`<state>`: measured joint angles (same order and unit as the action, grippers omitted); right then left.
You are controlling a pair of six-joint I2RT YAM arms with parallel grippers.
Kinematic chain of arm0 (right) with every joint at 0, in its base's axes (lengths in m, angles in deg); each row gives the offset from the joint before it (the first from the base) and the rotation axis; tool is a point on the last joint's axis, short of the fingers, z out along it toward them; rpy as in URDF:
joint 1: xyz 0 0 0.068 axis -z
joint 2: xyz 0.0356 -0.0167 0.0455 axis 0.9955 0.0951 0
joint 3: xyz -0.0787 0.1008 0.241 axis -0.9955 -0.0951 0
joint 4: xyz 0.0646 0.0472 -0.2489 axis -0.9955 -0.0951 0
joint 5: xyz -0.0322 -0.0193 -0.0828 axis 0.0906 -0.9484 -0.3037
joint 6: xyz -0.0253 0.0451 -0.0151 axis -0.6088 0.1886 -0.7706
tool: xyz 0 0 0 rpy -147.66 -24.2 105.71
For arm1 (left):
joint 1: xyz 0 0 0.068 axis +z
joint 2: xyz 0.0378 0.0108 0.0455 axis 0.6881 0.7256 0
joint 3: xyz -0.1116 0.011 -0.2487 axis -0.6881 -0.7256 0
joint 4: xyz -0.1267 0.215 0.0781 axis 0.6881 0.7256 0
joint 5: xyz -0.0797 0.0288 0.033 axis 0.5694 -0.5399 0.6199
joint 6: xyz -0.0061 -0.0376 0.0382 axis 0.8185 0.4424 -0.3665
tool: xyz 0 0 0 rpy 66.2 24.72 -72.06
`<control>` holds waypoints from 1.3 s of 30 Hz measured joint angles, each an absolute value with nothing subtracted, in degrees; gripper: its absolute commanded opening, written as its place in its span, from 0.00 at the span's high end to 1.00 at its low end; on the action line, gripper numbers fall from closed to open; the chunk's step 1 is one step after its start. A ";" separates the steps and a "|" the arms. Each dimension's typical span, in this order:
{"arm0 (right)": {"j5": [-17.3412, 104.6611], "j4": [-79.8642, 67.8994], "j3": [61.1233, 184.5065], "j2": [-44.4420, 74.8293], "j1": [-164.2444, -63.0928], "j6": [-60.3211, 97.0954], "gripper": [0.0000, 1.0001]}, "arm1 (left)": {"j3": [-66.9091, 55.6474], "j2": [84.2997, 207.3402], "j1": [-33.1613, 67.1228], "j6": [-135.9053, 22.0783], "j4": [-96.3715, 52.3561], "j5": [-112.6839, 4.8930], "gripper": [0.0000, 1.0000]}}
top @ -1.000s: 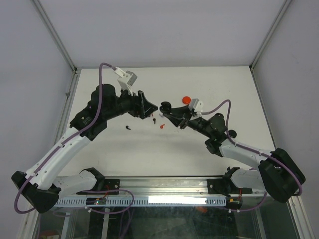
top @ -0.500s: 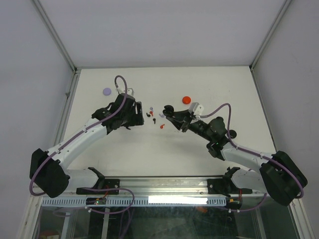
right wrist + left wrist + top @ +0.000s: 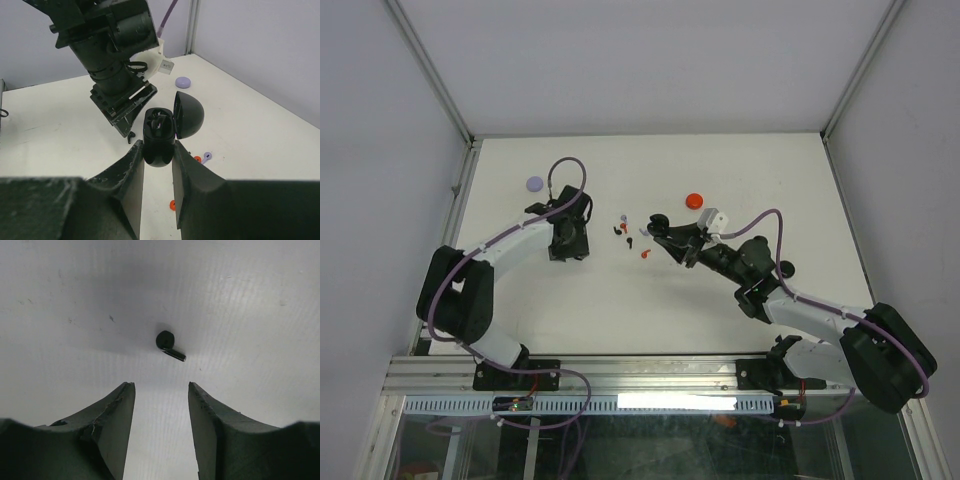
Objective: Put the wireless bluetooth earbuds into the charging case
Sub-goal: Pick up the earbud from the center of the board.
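Left fingers [image 3: 117, 410] swung back over black earbud [image 3: 167, 342], spread apart, right fingers [image 3: 131, 172] pinching open black charging case [image 3: 159, 136]

Inventory as I read it from my station.

Round coin-shaped plastic charging cases: four in all. That is one lavender round case [image 3: 534, 184], one red round case [image 3: 694, 200] and two black round cases [image 3: 658, 222].

Tiny stemmed plastic earbuds: I count seven lying loose.
- Black stemmed earbuds: three, a first black bud [image 3: 616, 231], a second black bud [image 3: 630, 242] and a third black bud [image 3: 170, 345].
- Red stemmed earbuds: two, a first red bud [image 3: 197, 159] and a second red bud [image 3: 172, 205].
- Lavender stemmed earbuds [image 3: 206, 156]: two.

I cannot tell how many buds sit inside the open black case.
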<state>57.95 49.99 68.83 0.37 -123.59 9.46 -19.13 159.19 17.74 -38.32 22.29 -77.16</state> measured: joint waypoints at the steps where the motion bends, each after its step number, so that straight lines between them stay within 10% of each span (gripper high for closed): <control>1: 57.95 49.99 68.83 0.37 -123.59 9.46 1.00 | -19.10 160.23 18.27 -38.58 22.31 -77.14 0.53; 39: 59.70 49.99 68.81 0.37 -123.59 9.11 1.00 | -14.25 171.67 22.97 -44.96 19.49 -70.60 0.90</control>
